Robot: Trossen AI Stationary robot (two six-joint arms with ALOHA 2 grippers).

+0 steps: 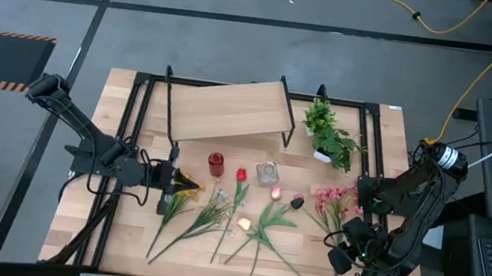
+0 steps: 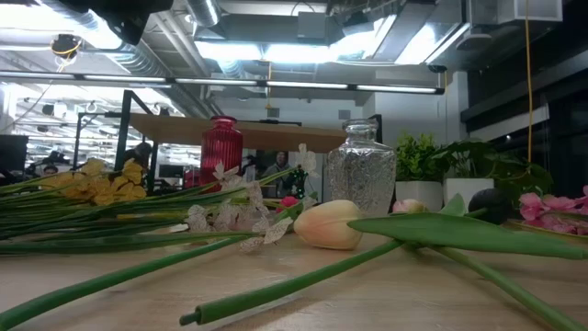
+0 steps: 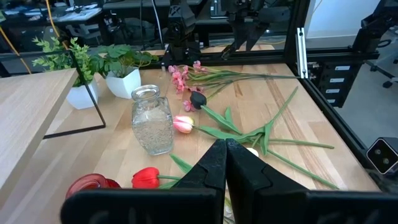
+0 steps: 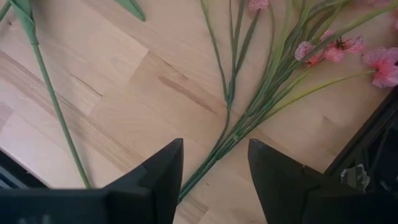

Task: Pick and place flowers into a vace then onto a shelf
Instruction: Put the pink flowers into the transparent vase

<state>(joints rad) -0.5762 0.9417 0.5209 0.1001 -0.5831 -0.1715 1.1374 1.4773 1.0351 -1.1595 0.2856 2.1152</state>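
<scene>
We see the left gripper (image 1: 170, 178) closed and empty, just beside the yellow flowers (image 1: 186, 187). The right gripper (image 4: 214, 168) stands open above the pink flowers' stems (image 4: 249, 118) — the shelf (image 1: 226, 110) lies well beyond both.

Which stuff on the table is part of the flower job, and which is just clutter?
Job:
- flowers lying loose on the tabletop
- red vase
- clear glass vase
- shelf
- left gripper, shut, by the yellow flowers
- right gripper, open over the pink stems

Lying about:
- potted plant
</scene>
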